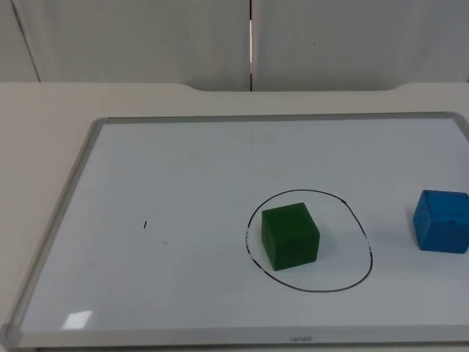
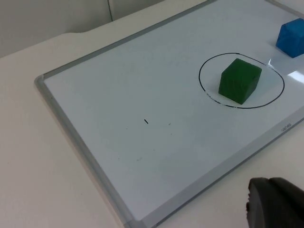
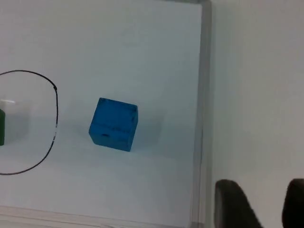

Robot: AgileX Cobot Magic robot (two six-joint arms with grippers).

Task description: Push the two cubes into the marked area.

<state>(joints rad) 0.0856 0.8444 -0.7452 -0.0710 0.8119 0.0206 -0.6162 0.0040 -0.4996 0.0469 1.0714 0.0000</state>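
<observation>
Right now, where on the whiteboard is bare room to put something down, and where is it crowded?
The widest bare patch lies between the whiteboard's frame and the drawn circle, with only a small pen mark. The strip behind the circle is bare too. It is crowded at the green cube inside the circle and at the blue cube near the frame.
</observation>
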